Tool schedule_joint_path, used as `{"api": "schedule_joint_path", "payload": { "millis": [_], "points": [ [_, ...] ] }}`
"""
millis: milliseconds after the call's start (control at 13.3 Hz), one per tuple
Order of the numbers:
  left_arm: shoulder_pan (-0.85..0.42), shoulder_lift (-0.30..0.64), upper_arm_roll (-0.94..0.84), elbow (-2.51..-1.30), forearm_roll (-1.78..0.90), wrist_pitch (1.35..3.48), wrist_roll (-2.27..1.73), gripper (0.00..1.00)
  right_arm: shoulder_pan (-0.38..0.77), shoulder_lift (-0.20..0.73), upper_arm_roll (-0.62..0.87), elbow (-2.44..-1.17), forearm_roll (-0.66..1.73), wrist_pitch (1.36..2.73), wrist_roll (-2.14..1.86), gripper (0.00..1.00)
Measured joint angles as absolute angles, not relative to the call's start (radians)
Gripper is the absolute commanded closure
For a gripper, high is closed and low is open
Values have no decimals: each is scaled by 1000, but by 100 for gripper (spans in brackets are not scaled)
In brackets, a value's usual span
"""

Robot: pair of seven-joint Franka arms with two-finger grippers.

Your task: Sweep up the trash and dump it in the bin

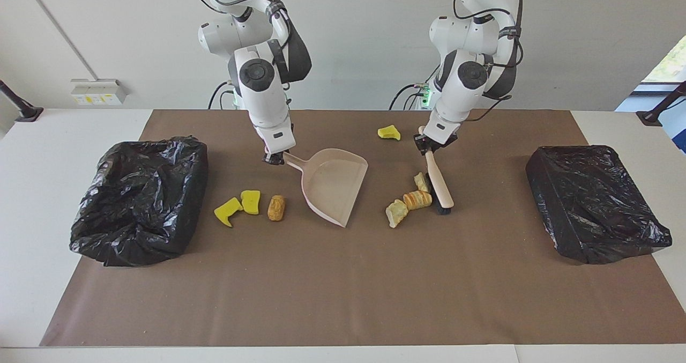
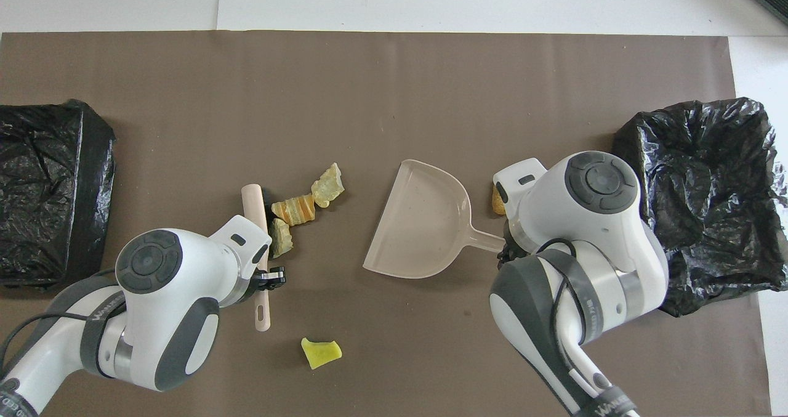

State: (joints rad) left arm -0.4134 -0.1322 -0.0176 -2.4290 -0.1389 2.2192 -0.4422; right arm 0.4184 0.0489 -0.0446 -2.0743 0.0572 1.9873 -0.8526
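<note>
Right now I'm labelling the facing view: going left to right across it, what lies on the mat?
Open black-lined bin → two yellow sponge pieces → brown lump → dustpan → three rock-like lumps → brush → closed black-bagged bin.

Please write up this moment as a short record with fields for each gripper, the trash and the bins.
left gripper: shut on the brush handle
right gripper: shut on the dustpan handle
dustpan: empty, on the brown mat
trash by brush: three lumps touching its head
trash beside dustpan: two yellow pieces, one brown lump
stray piece: yellow chunk, nearer the robots
bins: black-lined bins, one at each end
</note>
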Motion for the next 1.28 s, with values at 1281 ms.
{"api": "schedule_joint_path", "payload": {
  "millis": [1281],
  "points": [
    [-795, -76, -31, -2334, -149, 2265, -495, 100, 470, 77, -44, -2136, 32, 2109, -854, 100]
  ]
}}
